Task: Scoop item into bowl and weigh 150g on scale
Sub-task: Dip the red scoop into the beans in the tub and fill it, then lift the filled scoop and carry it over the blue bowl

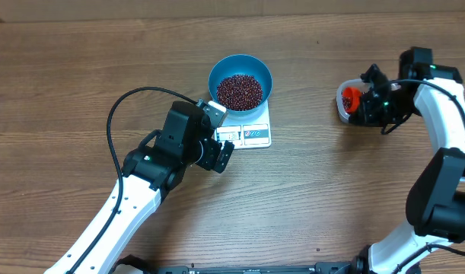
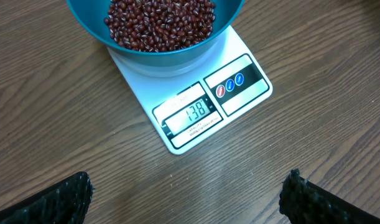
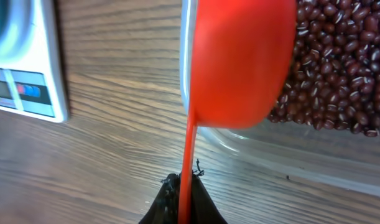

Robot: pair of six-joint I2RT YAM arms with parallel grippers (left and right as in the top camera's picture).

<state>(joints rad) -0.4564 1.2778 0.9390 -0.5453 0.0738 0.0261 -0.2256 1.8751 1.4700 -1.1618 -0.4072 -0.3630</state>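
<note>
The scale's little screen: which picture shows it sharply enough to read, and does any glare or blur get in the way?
Left wrist view: the scale is sharp and evenly lit, its screen reading 138, no glare. Overhead view: the screen is too small to read. Right wrist view: the scale is blurred at the left edge, and the red scoop fills much of the frame.

On a wood-grain table (image 1: 65, 76), a red plastic scoop (image 3: 239, 62) at the rim of a clear container (image 3: 289, 148).

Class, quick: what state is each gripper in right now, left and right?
Left gripper: open, holding nothing.
Right gripper: closed on the handle of the red scoop.
</note>
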